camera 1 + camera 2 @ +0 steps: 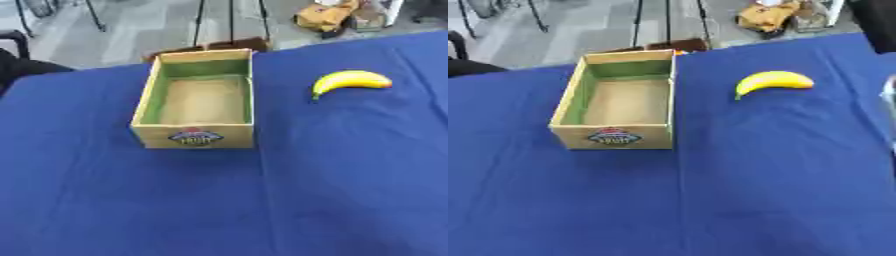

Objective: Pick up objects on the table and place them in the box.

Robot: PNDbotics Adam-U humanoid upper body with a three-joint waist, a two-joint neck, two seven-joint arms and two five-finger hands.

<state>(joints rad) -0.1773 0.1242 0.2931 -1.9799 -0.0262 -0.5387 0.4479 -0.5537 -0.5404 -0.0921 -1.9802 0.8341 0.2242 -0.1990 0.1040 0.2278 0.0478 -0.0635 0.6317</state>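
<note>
Lying right of box [194, 136] (open-topped): banana [351, 81].

The tablecloth [350, 190] is plain deep blue. The box [198, 136] is tan with green inner walls and a red-and-blue label on its near side. The banana [351, 81] is bright yellow

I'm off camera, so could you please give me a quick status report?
One hand partly in view. Banana on the cloth, right of the box, apart from it. Box empty. Nothing between them.
</note>
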